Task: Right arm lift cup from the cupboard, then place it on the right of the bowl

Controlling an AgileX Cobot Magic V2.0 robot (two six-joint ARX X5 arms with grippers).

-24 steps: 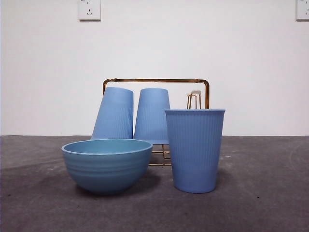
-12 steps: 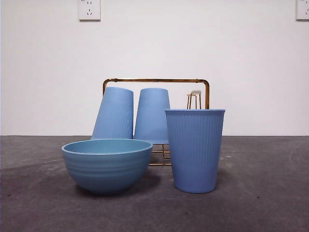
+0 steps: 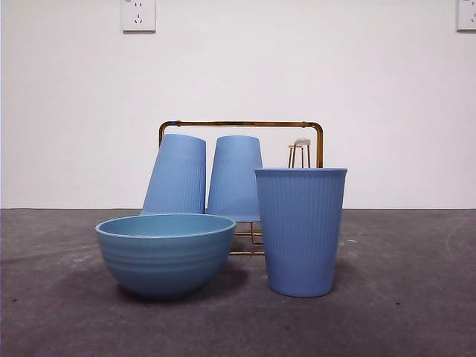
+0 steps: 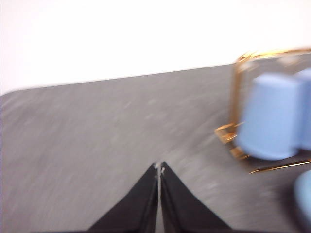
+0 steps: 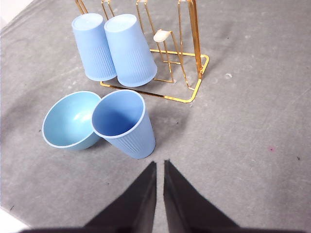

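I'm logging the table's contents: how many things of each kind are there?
Cups: 3, one upright right of the bowl, two upturned on the rack
Bowl: 1
Rack: 1
Total: 5

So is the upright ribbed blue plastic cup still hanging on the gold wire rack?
No, the upright cup stands on the table beside the bowl, off the rack.
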